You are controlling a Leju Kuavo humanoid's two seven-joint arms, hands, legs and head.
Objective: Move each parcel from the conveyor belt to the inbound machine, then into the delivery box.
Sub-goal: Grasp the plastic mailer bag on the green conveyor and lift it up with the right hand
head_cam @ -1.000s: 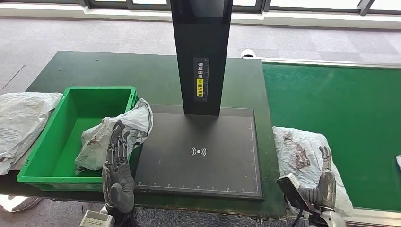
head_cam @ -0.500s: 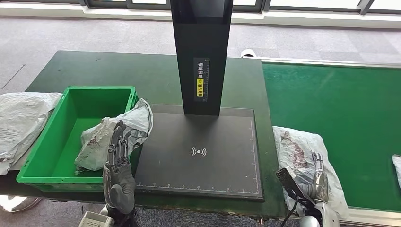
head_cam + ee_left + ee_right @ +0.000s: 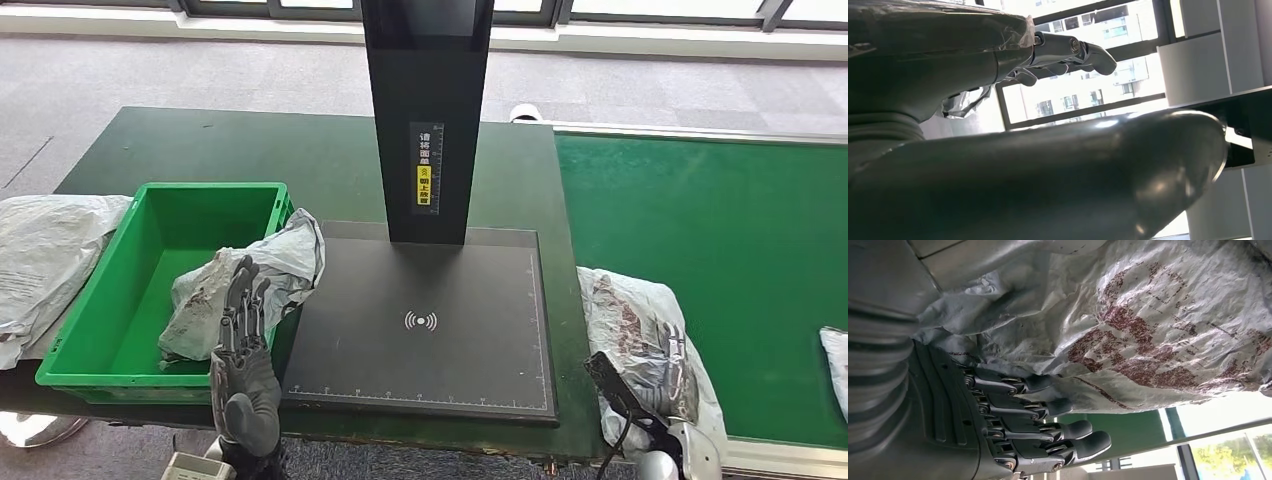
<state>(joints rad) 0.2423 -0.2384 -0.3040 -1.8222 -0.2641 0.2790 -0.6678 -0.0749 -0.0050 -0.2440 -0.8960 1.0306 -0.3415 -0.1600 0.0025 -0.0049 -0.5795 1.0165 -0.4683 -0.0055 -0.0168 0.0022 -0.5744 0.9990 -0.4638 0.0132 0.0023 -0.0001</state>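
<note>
Spanning foreground: dark green table [image 3: 250,150] | grey carpet floor [image 3: 150,70] behind

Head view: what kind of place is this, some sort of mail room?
Probably a parcel-sorting station. Grey mail bags lie on a green conveyor belt, a black scanner platform stands mid-table, and a green crate holds a parcel.

Dark segmented fingers [image 3: 1048,432] with silver pivot pins are showing on both hands; a grey ribbed cover [image 3: 878,355] is sitting behind them.
</note>
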